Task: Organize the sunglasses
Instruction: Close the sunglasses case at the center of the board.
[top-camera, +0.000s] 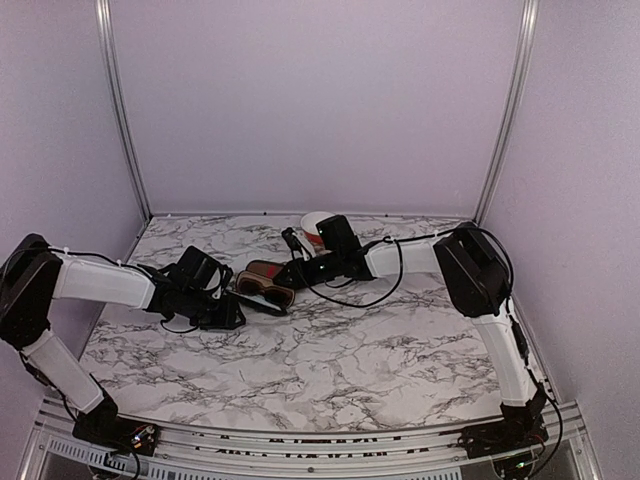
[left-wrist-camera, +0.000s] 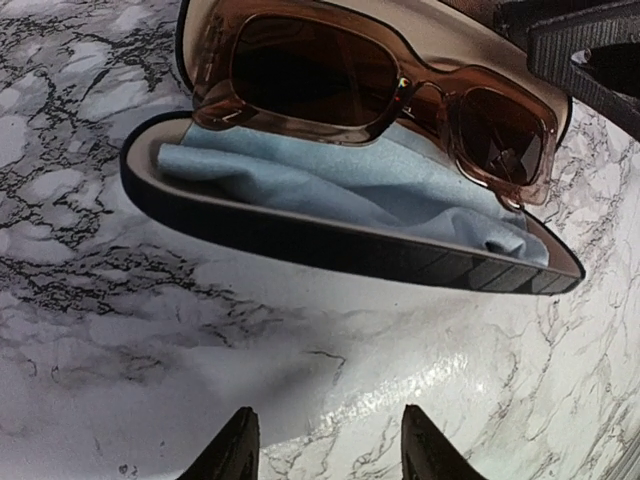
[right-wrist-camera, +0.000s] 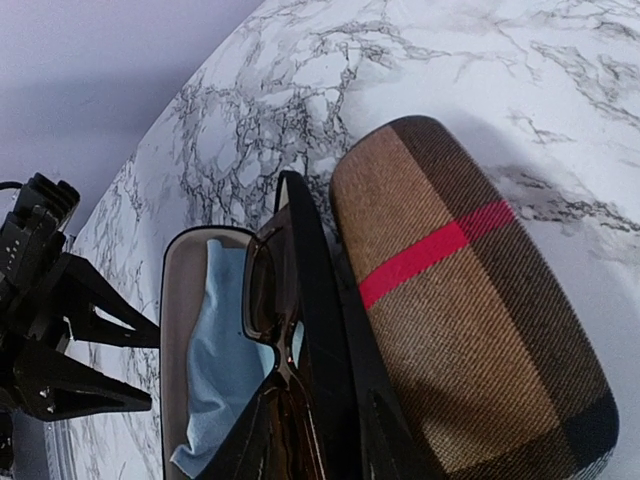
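Sunglasses (left-wrist-camera: 375, 100), the brown pair, lean half inside the open case (left-wrist-camera: 330, 245) over its cloth (left-wrist-camera: 380, 190), my right pincer (top-camera: 297, 265) part open beside them, holding nothing, while my left pincer (left-wrist-camera: 330, 450) hovers over the bench (left-wrist-camera: 150, 380), jaws apart and empty, probably ready to steady the case.

The table (top-camera: 350, 360) has a white marble-pattern top with dark veining. Two cases lie on it, left of centre and toward the far edge. One is an open black case (left-wrist-camera: 330, 248). Just beside it, on its far side, is a closed brown plaid case (right-wrist-camera: 460, 300) with a red stripe. A white-and-red item (top-camera: 313, 221), partly hidden, sits at the far edge.
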